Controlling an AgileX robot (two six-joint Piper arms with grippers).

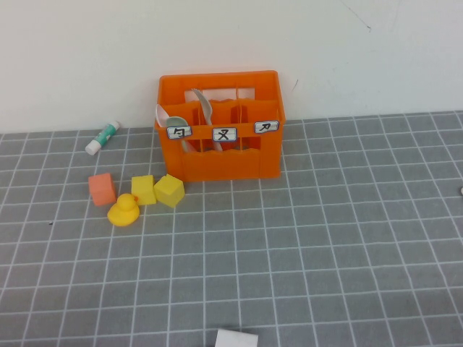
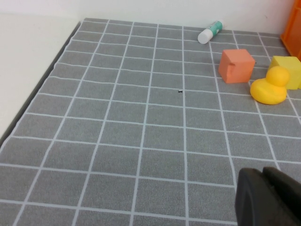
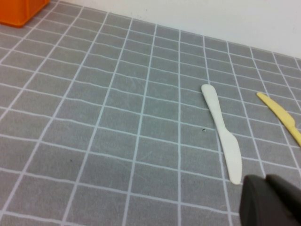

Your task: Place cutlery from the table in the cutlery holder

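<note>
On the table (image 3: 117,141), well apart from the crate (image 1: 221,126) — a white knife (image 3: 221,132) and a yellow one (image 3: 282,117): likely light, stiff, slippery; grip mid-handle. Left gripper (image 2: 270,200) and right gripper (image 3: 273,202) — fingers pressed together, empty.

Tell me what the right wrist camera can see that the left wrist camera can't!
Only the right wrist view shows two pieces lying flat on the table, apart from each other: a white knife and a yellow knife.

Only the left wrist view shows the glue stick, the orange cube, a yellow cube and the yellow duck.

Both show the grey gridded table, the white wall, an edge of the orange cutlery holder, and their own shut dark gripper: the left gripper and the right gripper each sit well above the table.
</note>
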